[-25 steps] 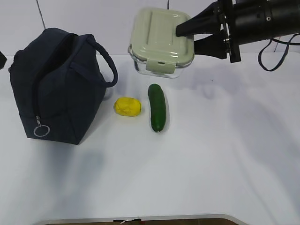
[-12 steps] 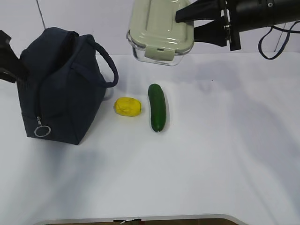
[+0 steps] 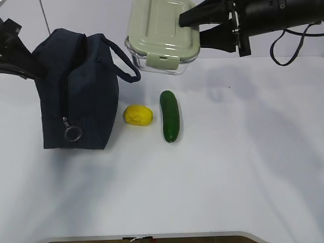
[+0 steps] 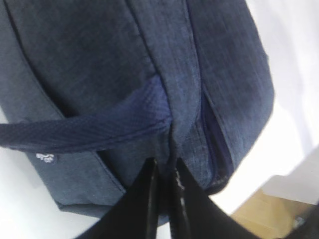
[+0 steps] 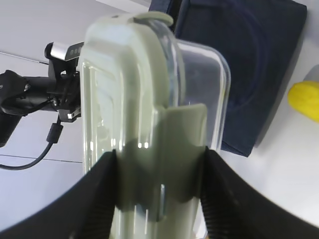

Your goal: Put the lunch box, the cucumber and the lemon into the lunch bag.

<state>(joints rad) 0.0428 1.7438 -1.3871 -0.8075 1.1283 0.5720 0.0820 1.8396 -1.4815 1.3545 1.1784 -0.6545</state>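
Sage-green lid and clear glass: the lunch box is hanging in the air, clamped at one end in my right hand, just above and right of the lunch bag. I'm pinching the bag's fabric with my left hand, closed tight on its edge. Lemon and cucumber are waiting on the bench. I'm judging the mouth needs holding wide, so I'm aiming to level the box over the opening before lowering.

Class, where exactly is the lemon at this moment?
In the exterior view the lemon lies on the table, between the lunch bag on its left and the cucumber on its right.
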